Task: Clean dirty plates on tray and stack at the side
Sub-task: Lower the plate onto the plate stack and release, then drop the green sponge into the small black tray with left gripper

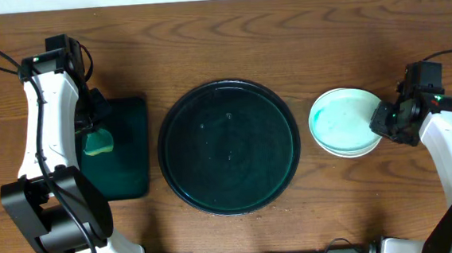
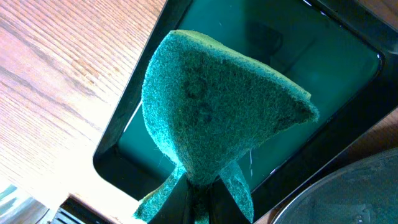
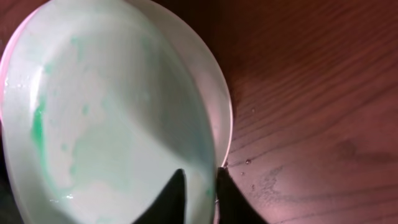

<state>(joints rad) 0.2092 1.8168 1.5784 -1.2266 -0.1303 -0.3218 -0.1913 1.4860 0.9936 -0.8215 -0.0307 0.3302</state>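
Plates (image 1: 341, 122) stacked on bench (image 1: 283, 27) at 3 o'clock of black tray (image 1: 229, 146), not touching it; top one teal-smeared. Right gripper (image 3: 199, 177) nearly closed, pinching top plate rim at stack's 3 o'clock edge. Left gripper (image 2: 199, 193) clamped on green sponge (image 2: 217, 106) over dark green tray (image 1: 128, 149), 9 o'clock of black tray.

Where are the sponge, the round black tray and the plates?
sponge (image 2: 211, 112): left wrist view, middle of its green face.
tray (image 1: 229, 154): overhead view, bare floor near its middle.
plates (image 1: 341, 122): overhead view, middle of the top plate.
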